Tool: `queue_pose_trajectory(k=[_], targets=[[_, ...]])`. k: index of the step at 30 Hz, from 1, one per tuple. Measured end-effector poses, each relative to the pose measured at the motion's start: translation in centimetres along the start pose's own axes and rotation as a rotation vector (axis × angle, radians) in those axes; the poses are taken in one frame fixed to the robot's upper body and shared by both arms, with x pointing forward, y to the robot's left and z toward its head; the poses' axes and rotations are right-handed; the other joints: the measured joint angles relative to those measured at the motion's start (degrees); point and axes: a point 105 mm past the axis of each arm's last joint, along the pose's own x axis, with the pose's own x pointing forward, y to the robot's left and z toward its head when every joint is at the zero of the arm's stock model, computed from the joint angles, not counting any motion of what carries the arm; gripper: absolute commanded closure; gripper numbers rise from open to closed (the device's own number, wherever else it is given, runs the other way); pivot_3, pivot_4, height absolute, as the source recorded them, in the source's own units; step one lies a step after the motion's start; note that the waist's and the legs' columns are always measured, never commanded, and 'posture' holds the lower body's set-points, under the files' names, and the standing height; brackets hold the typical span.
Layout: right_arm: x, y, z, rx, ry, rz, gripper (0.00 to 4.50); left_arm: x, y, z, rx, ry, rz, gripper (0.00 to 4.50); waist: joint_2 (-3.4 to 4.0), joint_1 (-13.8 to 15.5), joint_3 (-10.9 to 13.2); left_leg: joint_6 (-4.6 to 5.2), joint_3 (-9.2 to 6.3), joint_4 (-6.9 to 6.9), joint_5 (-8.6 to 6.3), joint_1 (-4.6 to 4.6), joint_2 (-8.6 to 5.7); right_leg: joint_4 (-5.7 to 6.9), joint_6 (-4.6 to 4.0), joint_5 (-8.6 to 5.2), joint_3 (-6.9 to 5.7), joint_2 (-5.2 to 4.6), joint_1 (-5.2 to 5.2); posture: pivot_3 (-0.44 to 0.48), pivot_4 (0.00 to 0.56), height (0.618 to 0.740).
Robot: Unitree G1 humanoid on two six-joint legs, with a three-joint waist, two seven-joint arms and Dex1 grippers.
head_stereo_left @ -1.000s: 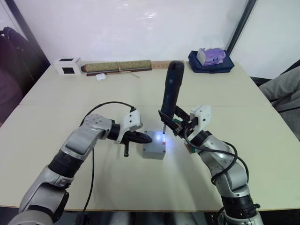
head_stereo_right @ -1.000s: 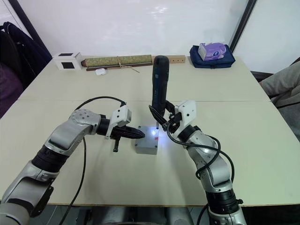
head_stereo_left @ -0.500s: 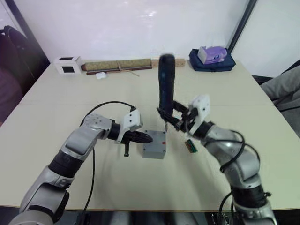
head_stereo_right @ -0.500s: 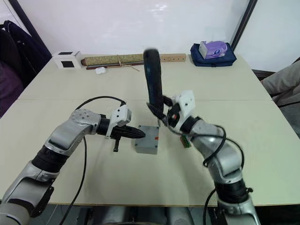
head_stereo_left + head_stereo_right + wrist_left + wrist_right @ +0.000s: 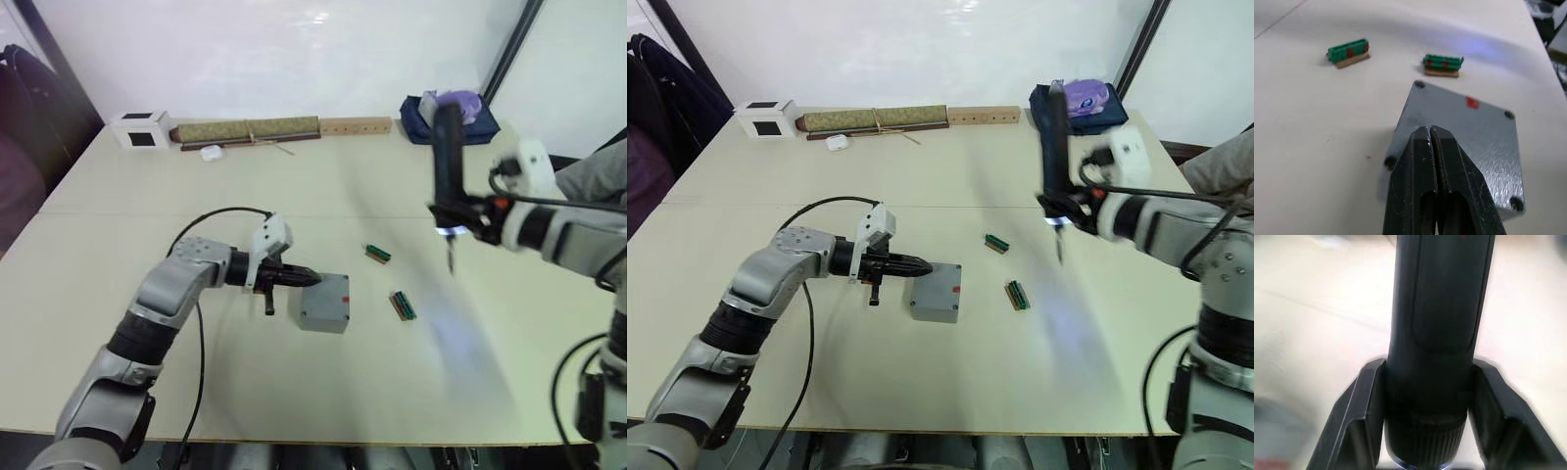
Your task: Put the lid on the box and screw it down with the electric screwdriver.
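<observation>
Box: we see the small square grey box (image 5: 936,292) on the pale table (image 5: 823,372), near the middle, in front of the left arm.
Lid: the flat grey square lid (image 5: 1469,142) sits on top of the box, with a tiny red mark and dark screw holes at its corners in the left wrist view.
Left gripper: our left gripper (image 5: 1431,142) has its two black fingers pressed together, holding nothing; the tips are at the near edge of the lid. From the head views it points sideways at the box, tips against its left side.
Right gripper: our right gripper (image 5: 1427,431) is clamped on the black cylindrical electric screwdriver (image 5: 1054,147), one finger on each side of its body.
Screwdriver: held upright in the air at the right of the table, well apart from the box, thin metal bit pointing down, a white light at its tip, and a bluish glow on the table below it.
Green strips: two small green circuit-board strips (image 5: 1017,295) (image 5: 995,243) lie on the table between the box and the screwdriver.
Far edge: a white cube with a black square face (image 5: 765,117), a long olive-green roll (image 5: 874,119), a wooden strip (image 5: 984,115), and a dark blue bag with a purple tissue pack (image 5: 1087,98) on it.
</observation>
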Motion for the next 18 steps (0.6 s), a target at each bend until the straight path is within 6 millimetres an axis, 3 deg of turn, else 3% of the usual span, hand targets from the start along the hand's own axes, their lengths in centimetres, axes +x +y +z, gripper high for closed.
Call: queue_pose_trajectory(k=[2,6,14,18], targets=[[-0.9,-1.8,-1.3,0.053,0.085,-0.046,2.73,0.1,-1.1,1.4,0.051,-0.019,-0.05,4.5,0.13,-0.04,0.06,0.0,0.0,0.0,0.0,-0.38,0.01,0.03,0.02,0.01,0.01,0.05,-0.39,0.0,0.15,0.74],[-2.1,-2.7,-2.2,0.042,0.168,-0.054,2.73,0.2,-2.8,2.2,0.085,-0.004,-0.127,4.5,0.25,-0.57,0.1,0.01,0.02,0.04,0.01,-0.55,0.1,0.17,0.02,0.01,0.08,0.41,-0.72,0.0,0.15,0.74],[0.1,-4.0,-5.3,0.112,0.306,-0.054,2.73,0.9,-3.6,1.9,0.102,0.01,-0.129,4.5,0.25,-0.28,0.11,-0.01,0.05,0.12,0.02,-0.53,0.04,0.26,0.02,0.02,0.11,0.38,-0.69,0.0,0.15,0.74],[0.9,-4.2,-5.5,0.1,0.311,-0.058,2.73,0.7,-3.4,1.8,0.099,0.015,-0.1,4.5,0.2,-0.22,0.12,-0.03,0.03,0.16,0.03,-0.54,0.03,0.25,0.03,0.02,0.1,0.37,-0.68,0.0,0.15,0.74]])
